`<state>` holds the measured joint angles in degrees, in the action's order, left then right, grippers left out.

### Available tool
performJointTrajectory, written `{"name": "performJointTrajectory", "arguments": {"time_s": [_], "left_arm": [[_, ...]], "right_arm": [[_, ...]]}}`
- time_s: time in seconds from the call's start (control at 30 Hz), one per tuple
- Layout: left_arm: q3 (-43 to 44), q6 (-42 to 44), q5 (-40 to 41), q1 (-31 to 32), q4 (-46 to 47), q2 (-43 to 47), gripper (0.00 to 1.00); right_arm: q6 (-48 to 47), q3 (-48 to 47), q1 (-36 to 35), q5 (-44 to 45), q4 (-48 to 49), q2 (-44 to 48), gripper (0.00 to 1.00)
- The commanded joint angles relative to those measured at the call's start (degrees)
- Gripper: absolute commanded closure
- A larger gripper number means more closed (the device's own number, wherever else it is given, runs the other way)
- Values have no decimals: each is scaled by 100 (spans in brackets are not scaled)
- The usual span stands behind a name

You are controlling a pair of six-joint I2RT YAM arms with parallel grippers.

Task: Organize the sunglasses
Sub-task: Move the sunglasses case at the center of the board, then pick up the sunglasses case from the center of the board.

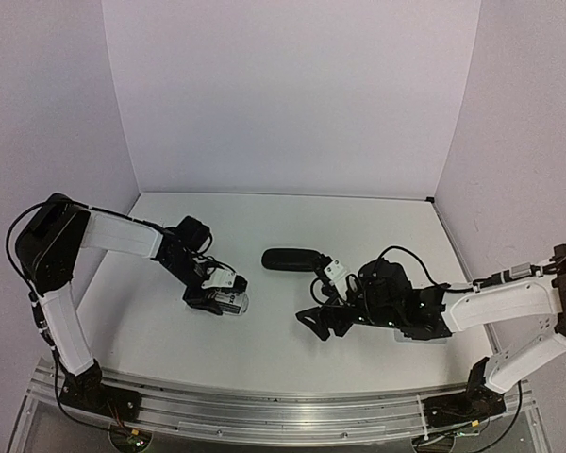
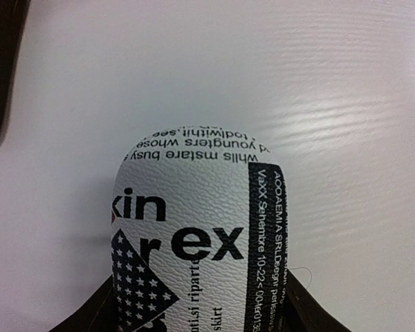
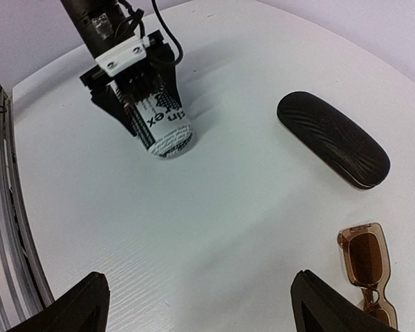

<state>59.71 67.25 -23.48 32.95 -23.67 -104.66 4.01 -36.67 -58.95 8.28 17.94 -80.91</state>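
A white glasses case (image 2: 194, 228) printed with black lettering and stars lies on the table, left of centre (image 1: 231, 302). My left gripper (image 1: 217, 293) straddles its end, a dark finger pressed against each side in the left wrist view (image 2: 200, 311). The brown-framed sunglasses (image 3: 365, 259) lie folded on the table just right of my right gripper (image 3: 200, 297), which hovers open over bare table (image 1: 323, 316). In the top view the sunglasses are hidden under the right arm.
A black oval glasses case (image 1: 291, 258) lies closed at the table's centre, beyond the sunglasses (image 3: 332, 138). White walls enclose the back and sides. An aluminium rail (image 1: 264, 406) runs along the near edge.
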Motion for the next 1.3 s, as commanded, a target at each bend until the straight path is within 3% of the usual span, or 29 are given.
{"name": "performJointTrajectory", "arguments": {"time_s": [0.0, 0.2, 0.5, 0.8, 0.93, 1.07, 1.27], "left_arm": [[1314, 802, -152, -679, -583, -758, 53], [2843, 1147, -125, -1101, -1128, -1897, 55], [3824, 716, -299, -1131, -1788, -2664, 50], [3800, 400, -233, -1131, -1697, -2613, 2], [3807, 418, -221, -1131, -1550, -2529, 0], [3779, 594, -164, -1129, -1476, -2354, 0], [3724, 833, -156, -1133, -1645, -1918, 0]], "right_arm": [[-158, -356, 135, -117, 201, -188, 7], [-137, -412, 167, -160, 194, -292, 7], [-178, -470, 324, -257, 184, -312, 7], [-318, -624, 412, -400, 157, -401, 7], [-520, -777, 536, -501, 76, -458, 7], [-1134, -1431, 1041, -936, -539, -801, 6], [-2498, -3320, 1946, -1614, -2306, -2176, 5]]}}
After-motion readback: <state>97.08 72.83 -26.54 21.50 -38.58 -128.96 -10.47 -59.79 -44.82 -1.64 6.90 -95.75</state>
